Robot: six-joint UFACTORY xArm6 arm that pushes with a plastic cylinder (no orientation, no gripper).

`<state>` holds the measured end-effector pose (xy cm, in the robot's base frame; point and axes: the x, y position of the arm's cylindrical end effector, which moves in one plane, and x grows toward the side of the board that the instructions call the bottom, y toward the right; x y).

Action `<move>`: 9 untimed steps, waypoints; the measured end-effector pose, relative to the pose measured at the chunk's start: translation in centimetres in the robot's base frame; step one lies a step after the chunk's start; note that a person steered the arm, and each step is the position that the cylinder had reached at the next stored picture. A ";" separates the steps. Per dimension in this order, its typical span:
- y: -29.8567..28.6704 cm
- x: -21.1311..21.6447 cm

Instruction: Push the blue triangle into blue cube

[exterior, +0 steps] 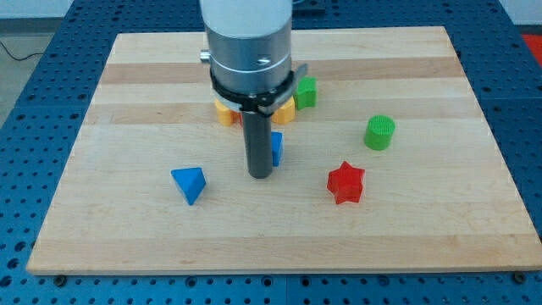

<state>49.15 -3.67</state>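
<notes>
Rod planted mid-board with my tip (260, 175) down just left of the blue cube (276, 148), touching or nearly so; no jaws, nothing pinched. Blue triangle (189, 183) apart, toward the board's (127, 246) bottom-left corner, left of the tip. Red star (345, 182) right of the tip

No text, label, brand, number or sign can be read anywhere: the coloured blocks, the wooden worktop (127, 246) and the grey arm housing (250, 42) all appear unmarked.
</notes>
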 end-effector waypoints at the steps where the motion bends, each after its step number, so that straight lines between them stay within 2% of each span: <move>1: -0.1 -1.8; 2: -0.2 -2.9; 3: -0.2 -0.6; 5: -1.2 6.7; 6: -6.5 8.8; 7: -9.6 7.4; 8: -8.9 3.9; 9: -7.3 2.1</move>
<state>51.21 -11.01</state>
